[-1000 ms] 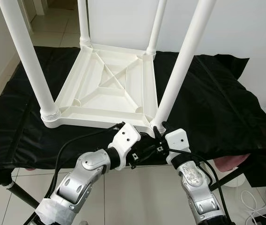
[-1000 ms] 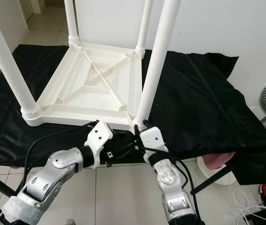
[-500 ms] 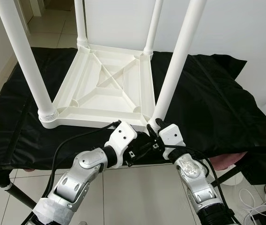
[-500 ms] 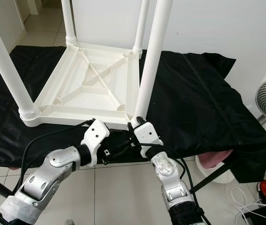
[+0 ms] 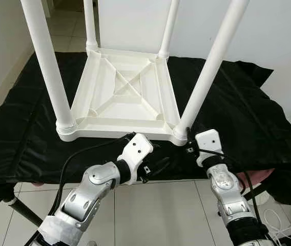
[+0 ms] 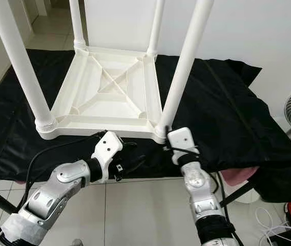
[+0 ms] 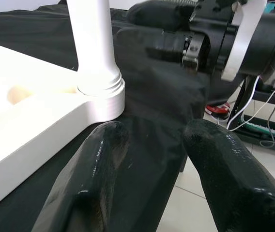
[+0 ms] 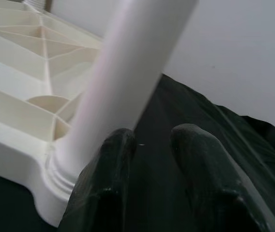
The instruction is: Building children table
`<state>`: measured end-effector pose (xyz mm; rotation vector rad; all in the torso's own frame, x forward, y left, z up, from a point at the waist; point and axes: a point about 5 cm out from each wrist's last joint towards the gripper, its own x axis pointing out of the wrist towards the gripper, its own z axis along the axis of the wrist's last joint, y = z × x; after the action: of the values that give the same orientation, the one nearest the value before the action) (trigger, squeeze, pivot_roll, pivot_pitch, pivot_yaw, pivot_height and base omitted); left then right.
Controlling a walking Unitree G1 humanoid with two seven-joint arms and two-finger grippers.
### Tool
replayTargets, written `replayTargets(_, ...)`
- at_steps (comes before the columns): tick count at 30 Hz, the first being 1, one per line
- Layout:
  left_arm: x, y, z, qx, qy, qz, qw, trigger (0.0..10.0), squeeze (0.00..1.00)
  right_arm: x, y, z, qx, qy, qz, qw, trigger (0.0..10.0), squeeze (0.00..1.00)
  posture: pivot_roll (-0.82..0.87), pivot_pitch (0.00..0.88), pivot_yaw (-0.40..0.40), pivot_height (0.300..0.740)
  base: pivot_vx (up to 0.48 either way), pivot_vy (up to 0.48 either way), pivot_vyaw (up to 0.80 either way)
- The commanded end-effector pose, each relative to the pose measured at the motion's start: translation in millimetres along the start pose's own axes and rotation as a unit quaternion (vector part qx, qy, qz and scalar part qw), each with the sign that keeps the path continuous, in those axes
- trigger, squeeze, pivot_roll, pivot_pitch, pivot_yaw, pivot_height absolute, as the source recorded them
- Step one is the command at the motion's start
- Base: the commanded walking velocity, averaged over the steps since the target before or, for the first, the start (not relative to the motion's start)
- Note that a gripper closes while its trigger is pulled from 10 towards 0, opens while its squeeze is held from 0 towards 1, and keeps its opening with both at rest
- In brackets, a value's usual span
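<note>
White plastic table (image 5: 125, 97) lies upside down on the black cloth (image 5: 237, 118), just past both hands. Left hand (image 7: 152, 169) is open, holding nothing, leg (image 7: 93, 43) ahead. Right hand (image 8: 149, 145) is open beside that leg.

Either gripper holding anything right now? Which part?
Nothing held. The left gripper and right gripper are open, empty, beside the table leg.

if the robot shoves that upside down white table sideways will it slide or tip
Likely slides: the white table lies top-down, flat on the black cloth. The cloth looks loose and wrinkled, so it may bunch and drag along. Its ribbed, hollow plastic underside suggests it is light.
</note>
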<state>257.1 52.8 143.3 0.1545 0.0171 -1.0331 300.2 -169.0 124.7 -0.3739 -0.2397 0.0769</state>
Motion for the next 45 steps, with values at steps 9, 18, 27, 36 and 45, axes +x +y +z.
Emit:
replayTargets(9, 1.7, -4.9, 0, 0.002, 0.004, -0.022, 1.000, 10.0, 0.00, -2.5, -32.1, -15, 0.012, 0.042, -0.111, 0.993, 10.0, 0.00, 0.03, 0.017, -0.062, 0.740, 0.000, 0.000, 0.00)
replayTargets(18, -6.5, 7.1, -3, 0.021, 0.013, -0.009, 1.000, 10.0, 0.00, -19.7, 22.4, -4, 0.060, 0.004, -0.004, 0.998, 10.0, 0.00, 0.03, 0.023, -0.071, 0.740, 0.000, 0.000, 0.00)
replayTargets(27, -17.7, 31.2, -8, 0.051, 0.024, 0.033, 0.998, 10.0, 0.00, -9.4, 32.4, -2, 0.089, -0.010, 0.095, 0.991, 10.0, 0.00, 0.05, 0.022, -0.073, 0.740, 0.000, 0.000, 0.00)
replayTargets(36, -18.6, 38.2, -4, 0.071, 0.016, 0.061, 0.995, 10.0, 0.00, 8.6, 21.5, 0, 0.080, -0.023, 0.157, 0.984, 10.0, 0.00, 0.05, 0.014, -0.066, 0.740, 0.000, 0.000, 0.00)
replayTargets(45, -14.6, 42.1, 5, 0.096, -0.002, 0.074, 0.993, 10.0, 0.00, 29.4, 0.2, -3, 0.088, -0.011, 0.172, 0.981, 10.0, 0.00, 0.06, 0.001, -0.067, 0.740, 0.000, 0.000, 0.00)
